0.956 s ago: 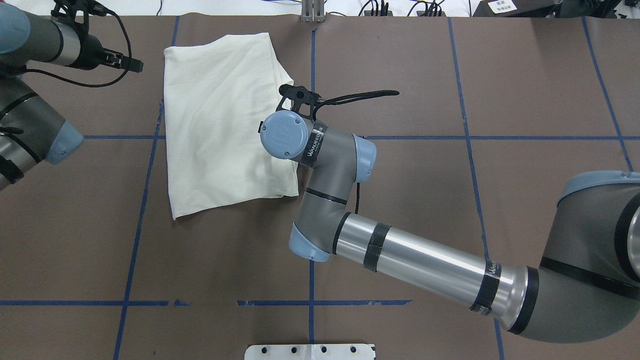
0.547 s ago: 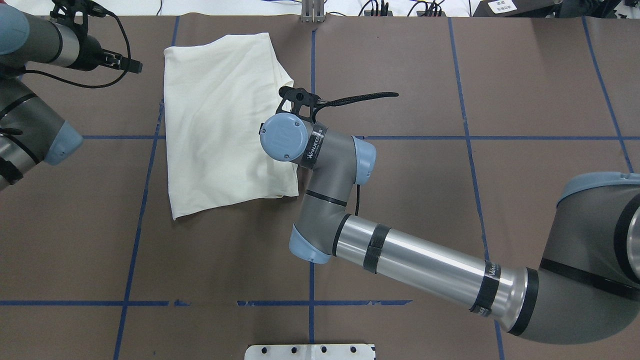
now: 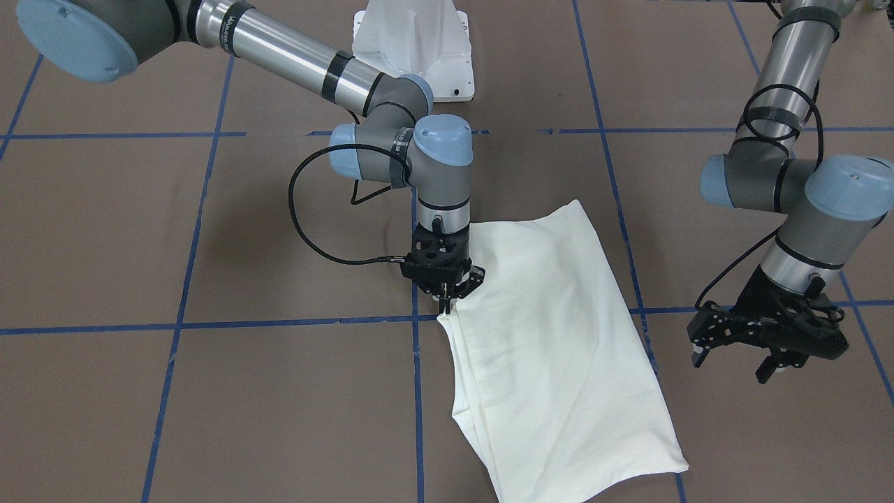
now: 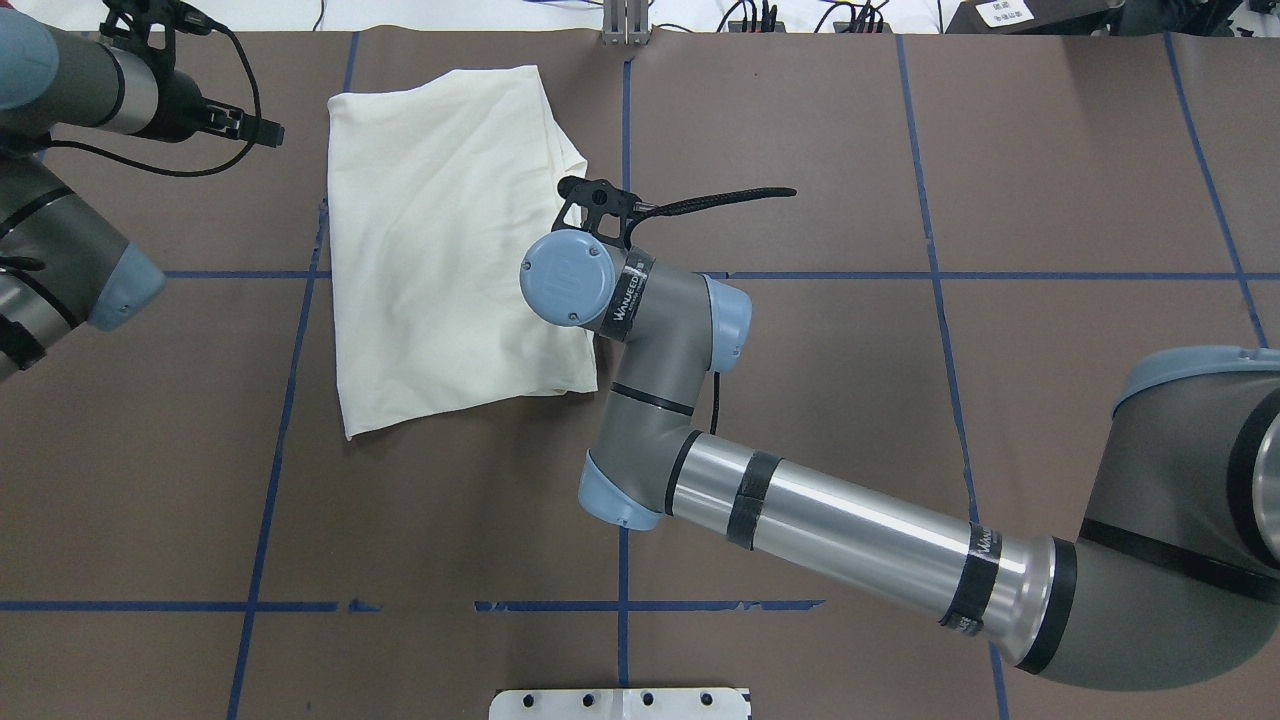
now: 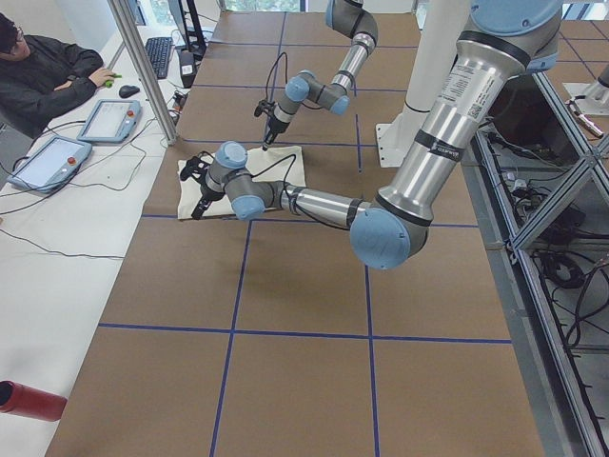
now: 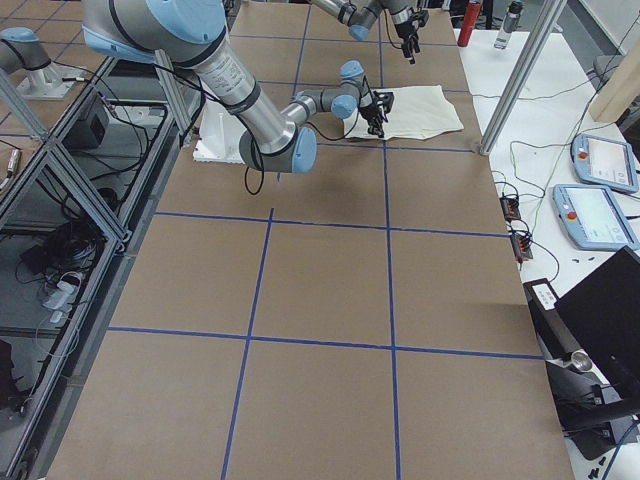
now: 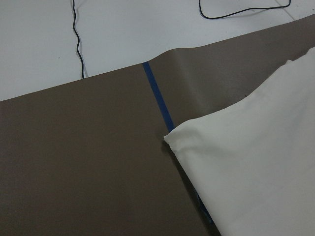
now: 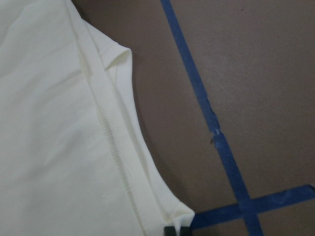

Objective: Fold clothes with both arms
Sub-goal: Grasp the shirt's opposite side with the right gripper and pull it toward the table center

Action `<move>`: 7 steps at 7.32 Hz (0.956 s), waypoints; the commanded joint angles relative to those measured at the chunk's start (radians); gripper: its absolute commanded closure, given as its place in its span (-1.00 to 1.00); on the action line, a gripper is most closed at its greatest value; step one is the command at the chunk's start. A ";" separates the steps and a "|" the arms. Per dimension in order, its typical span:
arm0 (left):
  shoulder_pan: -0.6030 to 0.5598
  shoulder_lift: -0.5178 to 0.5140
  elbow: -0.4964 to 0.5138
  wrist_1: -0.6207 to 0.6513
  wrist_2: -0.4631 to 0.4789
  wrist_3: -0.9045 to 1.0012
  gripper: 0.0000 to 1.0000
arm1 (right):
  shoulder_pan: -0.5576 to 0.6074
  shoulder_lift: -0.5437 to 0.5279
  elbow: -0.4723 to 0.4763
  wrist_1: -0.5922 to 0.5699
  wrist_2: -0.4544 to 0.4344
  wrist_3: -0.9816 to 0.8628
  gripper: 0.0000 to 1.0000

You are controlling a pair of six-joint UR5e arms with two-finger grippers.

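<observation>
overhead, the wrist (image 4: 567, 278) hides the right gripper (image 3: 445, 305) pinching the shirt (image 4: 440, 250).

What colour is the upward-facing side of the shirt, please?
The shirt shows plain cream-white, no print; clearest in the overhead exterior view.

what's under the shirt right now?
Brown table cover; blue tape lines run in beneath the shirt. Only plain cream side shows; any print or layers underneath are covered except along one edge.

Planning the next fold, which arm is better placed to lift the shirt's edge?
Right. The right tool looks shut on the T-shirt corner; the left tool hangs open beside the cloth, touching nothing.
</observation>
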 commanded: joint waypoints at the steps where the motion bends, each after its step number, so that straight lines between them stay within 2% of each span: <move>1: 0.000 0.000 0.000 0.000 0.000 -0.001 -1.00 | 0.021 -0.008 0.039 -0.007 0.018 -0.023 1.00; 2: 0.000 0.000 -0.005 0.000 0.000 -0.004 -1.00 | 0.033 -0.070 0.118 -0.018 0.084 -0.050 1.00; 5: 0.003 0.031 -0.057 0.002 -0.002 -0.005 -1.00 | 0.030 -0.493 0.610 -0.045 0.095 -0.075 1.00; 7: 0.009 0.044 -0.072 0.002 -0.003 -0.005 -1.00 | -0.043 -0.669 0.769 -0.042 0.045 -0.064 1.00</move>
